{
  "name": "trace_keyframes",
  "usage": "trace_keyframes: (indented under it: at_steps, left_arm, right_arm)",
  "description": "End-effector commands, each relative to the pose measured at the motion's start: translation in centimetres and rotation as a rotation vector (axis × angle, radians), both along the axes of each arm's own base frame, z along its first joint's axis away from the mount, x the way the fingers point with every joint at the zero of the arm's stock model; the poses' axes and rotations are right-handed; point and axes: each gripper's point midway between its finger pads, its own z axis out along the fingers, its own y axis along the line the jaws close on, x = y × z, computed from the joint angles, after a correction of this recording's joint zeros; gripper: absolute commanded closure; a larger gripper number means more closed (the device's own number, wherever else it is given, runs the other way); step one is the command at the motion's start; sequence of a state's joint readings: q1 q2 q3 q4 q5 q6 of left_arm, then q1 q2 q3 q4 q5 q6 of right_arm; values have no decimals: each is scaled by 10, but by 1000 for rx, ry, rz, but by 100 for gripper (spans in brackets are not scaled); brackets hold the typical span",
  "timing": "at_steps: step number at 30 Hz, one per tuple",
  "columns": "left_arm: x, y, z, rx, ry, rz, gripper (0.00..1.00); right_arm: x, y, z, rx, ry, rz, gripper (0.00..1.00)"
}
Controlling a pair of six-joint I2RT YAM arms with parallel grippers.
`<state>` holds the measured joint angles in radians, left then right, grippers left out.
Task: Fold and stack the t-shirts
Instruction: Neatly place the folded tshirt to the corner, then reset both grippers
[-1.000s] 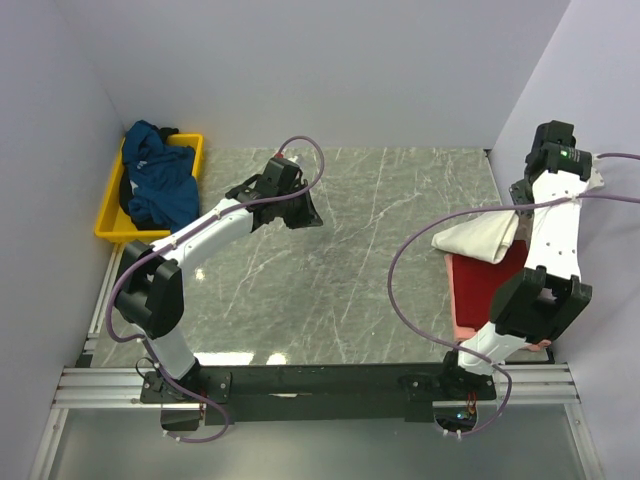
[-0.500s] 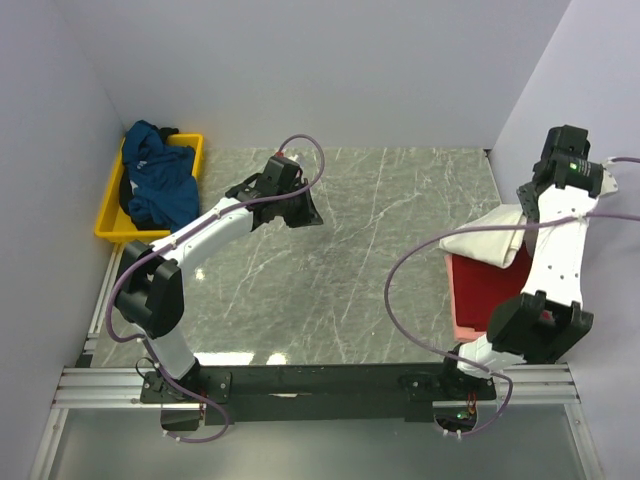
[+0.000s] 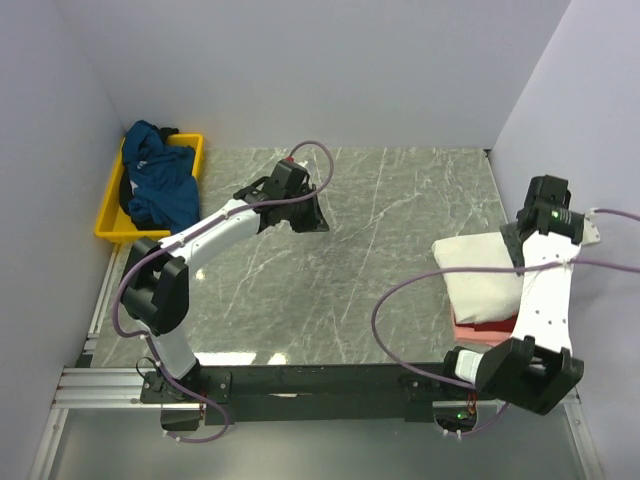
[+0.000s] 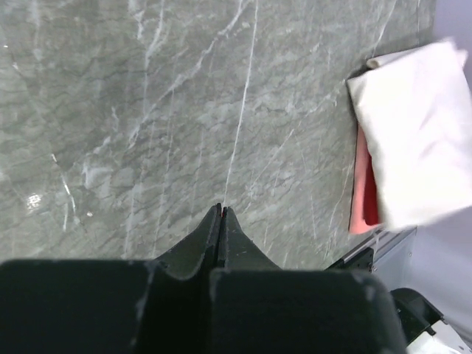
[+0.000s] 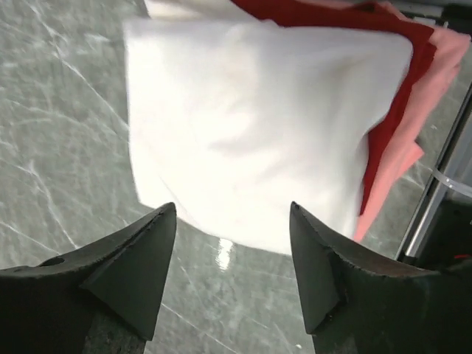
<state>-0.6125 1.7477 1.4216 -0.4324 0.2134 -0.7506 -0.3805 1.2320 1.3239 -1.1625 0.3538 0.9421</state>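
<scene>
Your right gripper (image 5: 232, 221) gapes wide over the cream-white t-shirt (image 5: 265, 125) atop the red t-shirt (image 5: 332, 15) at the right edge, left gripper (image 4: 221, 210) pinched closed; the far-left corner's yellow tray (image 3: 112, 232) holds the teal-blue t-shirt (image 3: 160, 185).

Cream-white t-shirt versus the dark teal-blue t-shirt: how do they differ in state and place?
The cream-white t-shirt lies folded flat; the dark teal-blue t-shirt is crumpled in a heap. The cream-white one tops the red t-shirt on the right; the teal-blue one sits in the yellow tray at far left. Neither is gripped.
</scene>
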Motion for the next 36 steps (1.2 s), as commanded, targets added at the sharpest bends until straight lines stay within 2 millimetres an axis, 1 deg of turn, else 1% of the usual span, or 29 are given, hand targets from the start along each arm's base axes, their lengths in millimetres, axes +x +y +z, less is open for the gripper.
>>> trace_keyframes:
  at_steps: [1,2,5,9,10,11,12,13,14,15,16,17,18,20,21,22,23,24,25,27,28,29,30,31,32,33,34,35,36]
  left_arm:
    - [-2,-12,6,-36,-30,-60,100]
    - [-4,-12,3,-38,-23,-67,100]
    - [-6,-14,5,-50,-28,-75,99]
    - [-7,-10,13,-53,-53,-68,100]
    - [-8,-9,14,-52,-55,-66,99]
    - [-9,-9,12,-53,-52,-66,99]
    - [-10,-7,16,-56,-60,-64,99]
    - [-10,-5,18,-54,-68,-57,99]
    - [-11,-5,15,-51,-63,-57,99]
    - [-11,-2,19,-54,-71,-47,99]
    - [-10,1,20,-46,-79,-31,99]
    - [-11,3,17,-37,-78,-24,99]
    - [-12,5,24,-45,-94,-16,100]
    - [-12,15,20,-19,-102,23,98]
    - [-13,18,28,-29,-125,37,97]
    - [-14,25,21,-8,-126,62,96]
    - [-16,30,28,-15,-142,79,95]
    - [-17,33,26,-10,-146,94,95]
    - [-18,37,26,-6,-155,104,95]
    - [-21,49,21,22,-158,144,96]
    - [-26,53,13,34,-149,151,96]
    - [-28,58,10,42,-152,164,98]
    - [-33,61,17,22,-164,169,98]
    - [-40,67,6,28,-150,174,98]
    - [-41,73,3,40,-159,199,98]
    - [-45,79,10,24,-181,221,98]
    - [-53,84,-1,35,-167,222,98]
    - [-55,88,-1,31,-174,230,98]
    - [-58,93,3,20,-184,254,98]
  right_arm:
    - [-7,2,11,-31,-85,7,30]
    - [-6,5,11,-26,-92,23,30]
    - [0,14,13,-4,-123,91,30]
    - [16,29,13,-1,-202,198,28]
    - [20,36,11,5,-210,232,27]
    - [29,46,14,-2,-235,278,26]
    - [34,53,13,-7,-242,314,25]
    - [44,68,12,-21,-255,371,23]
    - [49,79,11,-23,-260,411,22]
    - [53,88,10,-24,-260,441,22]
    - [57,98,3,-13,-248,465,22]
    - [64,109,3,-10,-265,506,21]
    - [69,131,2,-1,-278,580,21]
    - [78,155,-5,10,-302,659,20]
    - [79,178,-6,21,-317,738,20]
    - [83,189,-8,19,-339,782,19]
    - [85,199,-9,24,-348,821,19]
    - [84,219,-9,35,-359,896,18]
    - [86,229,-10,35,-372,928,18]
    - [85,248,-13,38,-377,993,18]
    - [83,265,-16,42,-378,1054,18]
    - [82,273,-17,43,-380,1082,18]
    - [81,280,-19,40,-381,1114,18]
    - [76,297,-21,57,-395,1169,18]
    - [74,305,-23,65,-403,1199,18]
    - [71,311,-24,69,-411,1229,18]
    - [69,317,-28,84,-423,1251,18]
    - [64,326,-30,107,-431,1287,18]
    - [61,330,-33,112,-430,1307,18]
